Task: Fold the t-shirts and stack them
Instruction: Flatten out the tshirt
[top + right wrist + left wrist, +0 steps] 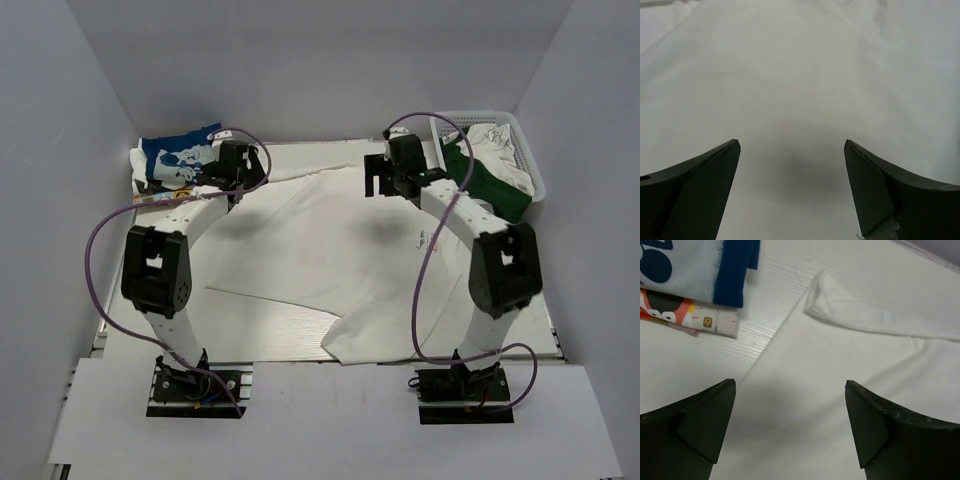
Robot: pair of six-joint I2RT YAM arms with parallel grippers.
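Light is soft and even; dim shadows lie on the white t-shirt (320,240) under each arm; the wrist views are slightly blurred.

Two arms were up, left arm (155,268) and right arm (505,268), with one gripper apiece, so two: left gripper (790,383), right gripper (791,142). Purple cables, two as well: left cable (90,250), right cable (426,260). One white t-shirt (320,250) lay spread mid-table. Far left sat a pile of two, one blue t-shirt (178,152) over one pink-and-orange printed garment (695,315). Far right stood one basket (475,114) holding two garments: green garment (495,190), white garment (497,145).
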